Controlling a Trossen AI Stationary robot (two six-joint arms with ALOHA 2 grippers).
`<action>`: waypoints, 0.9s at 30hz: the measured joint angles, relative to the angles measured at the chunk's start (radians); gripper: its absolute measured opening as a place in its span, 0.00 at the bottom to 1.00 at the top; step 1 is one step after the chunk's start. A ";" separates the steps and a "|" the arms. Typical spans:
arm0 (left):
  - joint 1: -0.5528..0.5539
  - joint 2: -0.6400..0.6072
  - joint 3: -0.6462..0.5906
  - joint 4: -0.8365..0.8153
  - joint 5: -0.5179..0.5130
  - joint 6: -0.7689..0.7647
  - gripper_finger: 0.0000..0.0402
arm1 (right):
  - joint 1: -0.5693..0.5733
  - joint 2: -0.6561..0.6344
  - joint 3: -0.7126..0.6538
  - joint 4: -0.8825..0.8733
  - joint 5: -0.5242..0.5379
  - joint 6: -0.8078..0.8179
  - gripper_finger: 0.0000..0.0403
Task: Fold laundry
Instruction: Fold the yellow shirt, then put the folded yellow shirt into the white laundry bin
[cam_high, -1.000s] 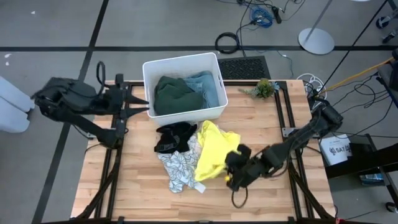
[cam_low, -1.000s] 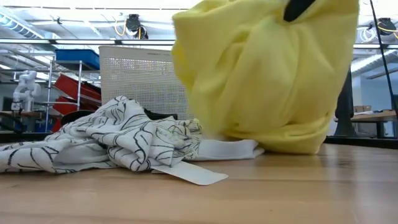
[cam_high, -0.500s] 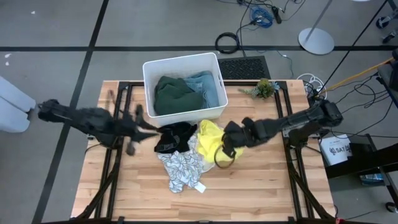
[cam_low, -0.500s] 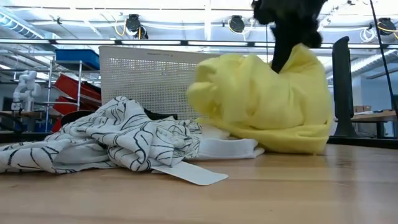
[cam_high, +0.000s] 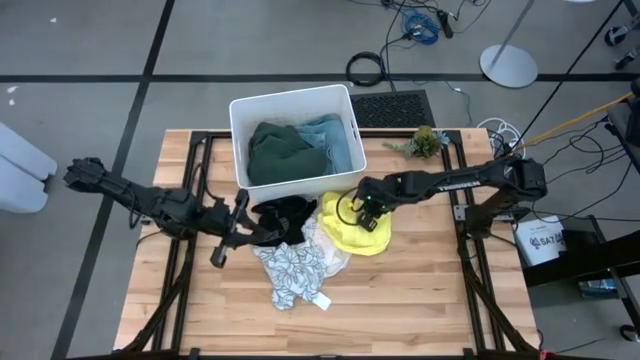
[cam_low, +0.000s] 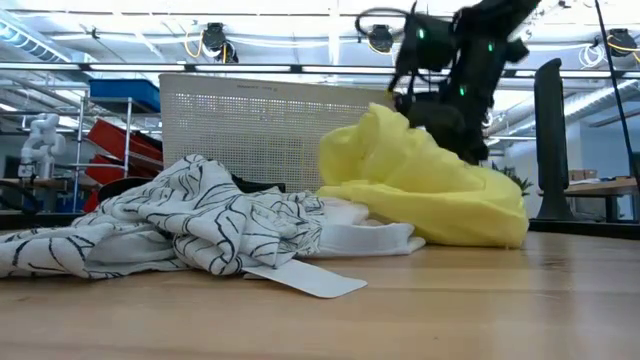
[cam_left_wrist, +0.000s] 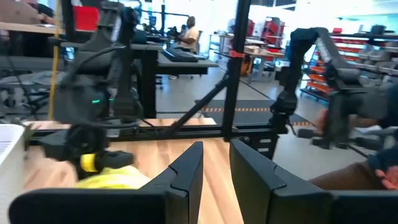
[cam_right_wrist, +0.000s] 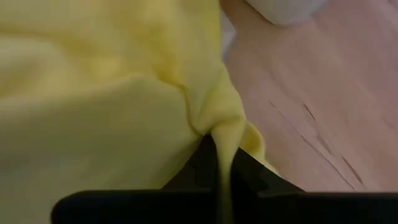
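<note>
1. Right claw (cam_high: 366, 214) clamped on a fold of the yellow garment (cam_high: 358, 226), fabric pinched between the dark fingers (cam_right_wrist: 199, 163) in the right wrist view.
2. Yellow garment heaped on the wooden counter (cam_high: 420, 290), just in front of the white bin (cam_high: 237, 135), right of the other loose pieces; part of it pulled up into a peak under the right arm in the low view (cam_low: 420, 180).
3. Left claw (cam_high: 240, 222) high over the counter beside the black garment (cam_high: 280, 218), fingers slightly apart, nothing seen between them in the left wrist view (cam_left_wrist: 214, 177).
4. White patterned garment (cam_high: 290, 268) crumpled on the counter, touching the black and yellow pieces; a tag (cam_low: 305, 280) lying at its near edge.
5. Dark green garment (cam_high: 285, 152) and light blue garment (cam_high: 335, 140) inside the bin.
</note>
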 joint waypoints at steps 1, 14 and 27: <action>-0.008 0.000 0.000 -0.004 0.000 0.000 0.21 | -0.016 0.000 -0.022 0.022 -0.012 -0.008 0.02; -0.058 0.003 0.000 0.016 -0.057 0.000 0.21 | -0.038 0.000 0.023 -0.036 -0.170 -0.121 0.41; -0.058 0.003 0.000 0.014 -0.057 0.000 0.21 | 0.004 -0.001 -0.145 0.180 -0.066 -0.127 0.80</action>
